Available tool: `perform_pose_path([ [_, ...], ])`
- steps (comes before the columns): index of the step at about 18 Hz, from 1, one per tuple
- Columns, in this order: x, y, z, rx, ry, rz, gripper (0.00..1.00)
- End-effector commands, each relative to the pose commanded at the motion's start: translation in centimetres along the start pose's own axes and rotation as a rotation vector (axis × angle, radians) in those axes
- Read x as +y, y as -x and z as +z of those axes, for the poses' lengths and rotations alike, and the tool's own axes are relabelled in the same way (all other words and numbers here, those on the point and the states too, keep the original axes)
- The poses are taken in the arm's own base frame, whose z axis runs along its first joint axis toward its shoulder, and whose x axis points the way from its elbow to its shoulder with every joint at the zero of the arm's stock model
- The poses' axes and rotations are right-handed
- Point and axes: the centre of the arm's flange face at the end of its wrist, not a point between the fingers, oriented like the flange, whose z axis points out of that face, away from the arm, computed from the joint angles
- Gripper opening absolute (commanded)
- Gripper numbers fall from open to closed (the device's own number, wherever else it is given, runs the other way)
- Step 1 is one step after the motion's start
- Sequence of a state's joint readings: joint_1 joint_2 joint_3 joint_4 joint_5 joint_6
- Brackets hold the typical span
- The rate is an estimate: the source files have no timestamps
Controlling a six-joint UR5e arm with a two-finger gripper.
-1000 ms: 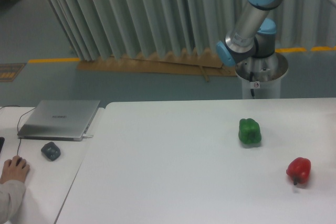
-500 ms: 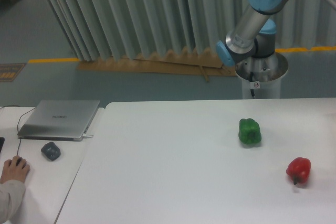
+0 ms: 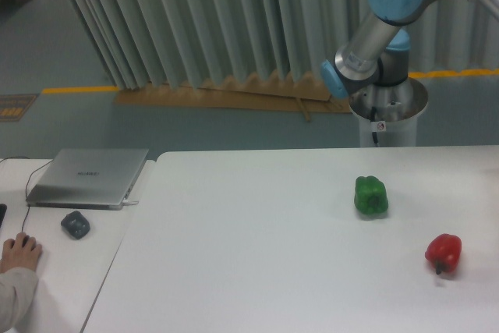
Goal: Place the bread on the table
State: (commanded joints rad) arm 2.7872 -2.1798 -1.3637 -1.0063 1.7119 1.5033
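No bread is seen anywhere in the camera view, and the jaws are not seen either: only the arm's (image 3: 390,13) upper links and blue joint caps are shown at the top right, with the wrist end cut off by the frame edge. So the relation on which the coming move turns, namely which way the bread lies from the jaws, cannot be read here. Whether the jaws are apart, together or clamped on the bread cannot be told, since they are out of view. The bread's heading and long axis cannot be told either.

What is shown is the landing place. The white counter (image 3: 249,255) is laid out below and to the left of the arm's base (image 3: 387,111), which is mounted just behind the counter's far edge. A green pepper (image 3: 371,196) is set on the counter near that base, and a red pepper (image 3: 444,253) is set nearer the camera and further right, well apart from the green one.

If the bread is being carried out of frame, as is judged unlikely, it would have to be brought down and leftward. Care would be needed around the two peppers.

Beside the counter, on a smaller desk (image 3: 54,271), a laptop (image 3: 87,177) is seen.
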Motion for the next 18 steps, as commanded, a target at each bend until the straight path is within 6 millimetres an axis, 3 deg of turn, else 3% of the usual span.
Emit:
perform_pose_path([
  [1, 0.0, 0.0, 0.0, 0.000, -0.002, -0.006, 0.66],
  [2, 0.0, -0.1, 0.1, 0.003, -0.001, -0.018, 0.55],
  [3, -0.1, -0.2, 0.2, 0.006, -0.001, -0.022, 0.44],
  [4, 0.0, -0.1, 0.1, 0.005, -0.003, -0.025, 0.39],
  [8, 0.0, -0.1, -0.3, 0.002, -0.008, -0.027, 0.33],
  [13, 0.7, -0.3, -1.9, 0.019, -0.031, -0.032, 0.32],
  [18, 2.4, -1.9, -5.9, 0.098, -0.045, -0.034, 0.32],
])
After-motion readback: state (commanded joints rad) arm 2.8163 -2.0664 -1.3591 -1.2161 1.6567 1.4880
